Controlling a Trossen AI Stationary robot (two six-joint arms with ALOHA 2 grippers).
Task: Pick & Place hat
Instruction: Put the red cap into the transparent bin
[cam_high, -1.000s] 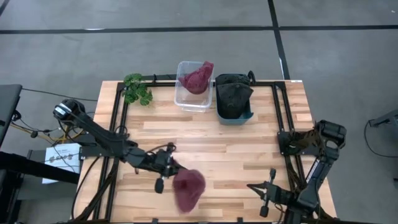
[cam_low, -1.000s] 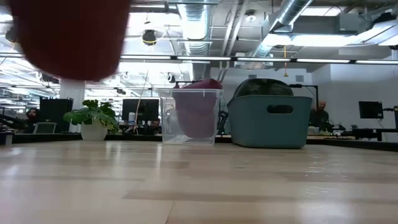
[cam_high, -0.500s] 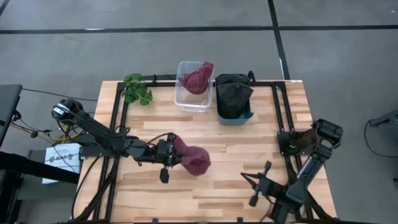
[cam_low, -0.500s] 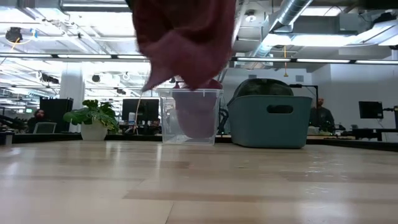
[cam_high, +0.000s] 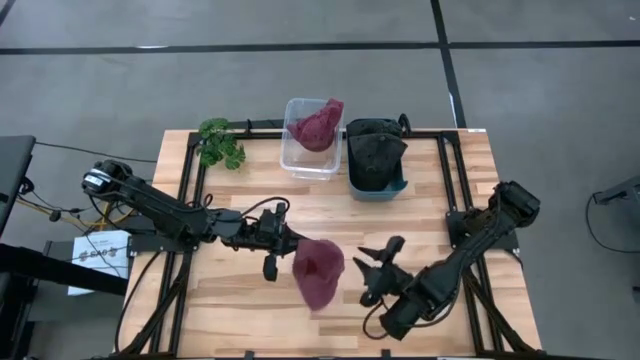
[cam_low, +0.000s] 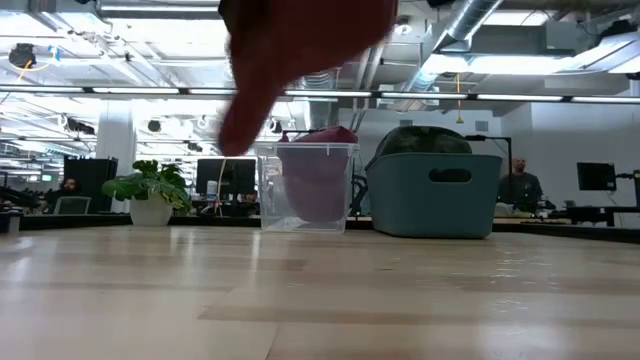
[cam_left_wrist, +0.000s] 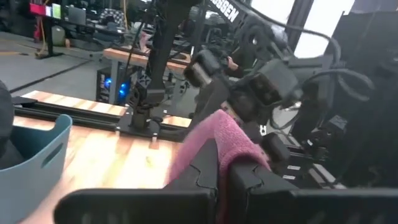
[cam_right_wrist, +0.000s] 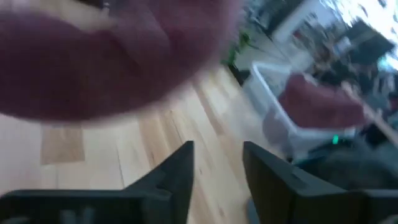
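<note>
Maroon hat (cam_high: 318, 272) up in the air over the near middle of the desk (cam_high: 330, 220), hanging down floppy. Pinched by one edge in the left end effector (cam_high: 283, 240), fingers (cam_left_wrist: 239, 182) squeezed tight together on the cloth. Held by the edge so the rest can hang free, likely so another gripper can grab it.

Right end effector (cam_high: 372, 270) just to the right of the hat, reaching toward it. Fingers (cam_right_wrist: 177, 177) a little apart, nothing between them yet. Looks like getting ready to take the hat, maybe a hand-over.

Farther away, at the far side of the desk, a clear bin (cam_high: 311, 160) with another maroon hat (cam_high: 316, 128) already inside. Right beside it, a blue-green bin (cam_high: 377, 180) full of dark hats (cam_high: 374, 148). Probably one colour per bin, so this hat likely belongs in the clear bin.

Small green plant (cam_high: 221, 142) at the far left corner, well apart from everything.
</note>
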